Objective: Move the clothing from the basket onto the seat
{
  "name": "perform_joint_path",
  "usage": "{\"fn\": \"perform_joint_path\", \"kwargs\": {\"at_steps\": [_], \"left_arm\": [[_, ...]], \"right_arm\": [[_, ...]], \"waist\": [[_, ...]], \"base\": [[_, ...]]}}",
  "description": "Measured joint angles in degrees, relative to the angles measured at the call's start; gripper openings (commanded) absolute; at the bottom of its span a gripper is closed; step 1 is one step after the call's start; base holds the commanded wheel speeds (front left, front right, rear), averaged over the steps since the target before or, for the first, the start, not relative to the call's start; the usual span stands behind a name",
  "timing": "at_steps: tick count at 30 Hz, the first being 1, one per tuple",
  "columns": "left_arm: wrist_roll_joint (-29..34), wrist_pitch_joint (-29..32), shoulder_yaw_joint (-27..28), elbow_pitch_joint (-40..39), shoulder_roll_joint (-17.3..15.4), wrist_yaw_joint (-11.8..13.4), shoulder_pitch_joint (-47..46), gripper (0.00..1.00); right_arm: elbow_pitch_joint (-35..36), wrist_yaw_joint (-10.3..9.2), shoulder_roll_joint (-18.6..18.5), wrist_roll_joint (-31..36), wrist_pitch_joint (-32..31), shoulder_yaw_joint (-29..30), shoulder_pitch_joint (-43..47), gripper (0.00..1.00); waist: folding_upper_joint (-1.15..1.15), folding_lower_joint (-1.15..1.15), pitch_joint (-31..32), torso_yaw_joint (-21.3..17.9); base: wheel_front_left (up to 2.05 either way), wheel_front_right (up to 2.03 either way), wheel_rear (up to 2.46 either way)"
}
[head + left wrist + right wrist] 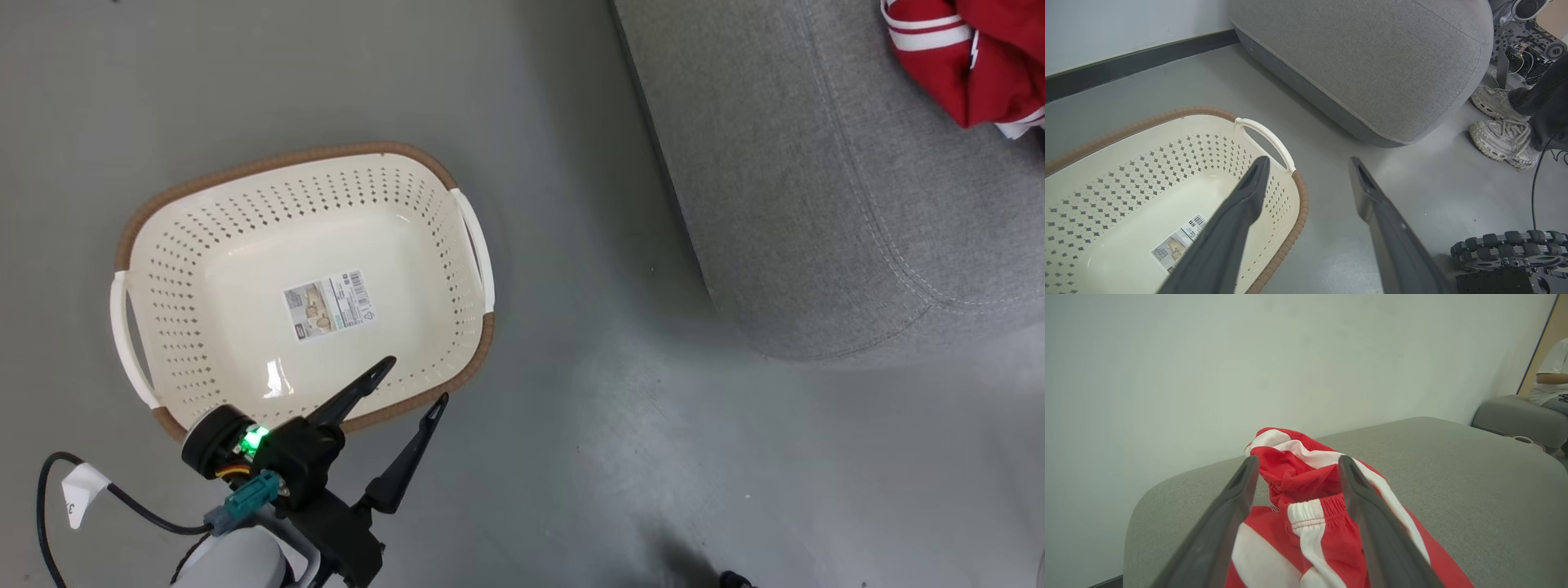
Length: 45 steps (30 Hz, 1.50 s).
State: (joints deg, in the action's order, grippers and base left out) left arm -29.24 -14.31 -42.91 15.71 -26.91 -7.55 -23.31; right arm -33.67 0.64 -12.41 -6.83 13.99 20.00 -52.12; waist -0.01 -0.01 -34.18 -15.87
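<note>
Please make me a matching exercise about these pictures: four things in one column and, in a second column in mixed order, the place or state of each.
Column one
1. basket
2. clothing
3. left gripper
4. paper label

Column two
a. lying on the seat
b. stuck to the basket's bottom
c. open, above the basket's edge
d. standing on the floor, no clothes inside

Pairs: 1-d, 2-a, 3-c, 4-b.

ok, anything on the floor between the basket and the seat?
No. In the head view the stretch between the basket and the seat is bare grey floor; the left wrist view shows the same.
</note>
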Motion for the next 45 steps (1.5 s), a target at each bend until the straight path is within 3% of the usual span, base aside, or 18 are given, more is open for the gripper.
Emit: {"fn": "perform_joint_path", "kwargs": {"at_steps": [9, 18, 32, 45], "left_arm": [[-3.3, 0.0, 3.3, 4.9, 4.9, 0.0, 0.1, 1.00], [-4.0, 0.0, 7.0, 9.4, 8.2, 0.0, 0.3, 1.00], [-5.4, 0.0, 13.5, 14.3, 10.9, 1.6, 1.6, 1.00], [-4.9, 0.0, 20.4, 15.3, 11.6, 5.6, 4.0, 1.00]], "right_arm": [[2.4, 3.36, 2.7, 0.9, 0.3, -4.1, 6.2, 1.00], [4.0, 5.42, 3.5, 1.9, 0.3, -8.0, 10.2, 1.00], [4.6, 6.27, 6.1, 1.7, 0.3, -14.9, 17.3, 1.00], [4.2, 6.44, 6.5, -4.4, 0.3, -25.0, 23.3, 1.00]], "waist": [[0.00, 0.00, 6.9, 2.4], [0.00, -0.01, 12.7, 6.9], [0.01, 0.00, 20.0, 14.7], [0.01, 0.00, 25.8, 19.2]], "base": [[0.00, 0.00, 0.00], [0.00, 0.00, 0.00], [0.00, 0.00, 0.00], [0.00, 0.00, 0.00]]}}
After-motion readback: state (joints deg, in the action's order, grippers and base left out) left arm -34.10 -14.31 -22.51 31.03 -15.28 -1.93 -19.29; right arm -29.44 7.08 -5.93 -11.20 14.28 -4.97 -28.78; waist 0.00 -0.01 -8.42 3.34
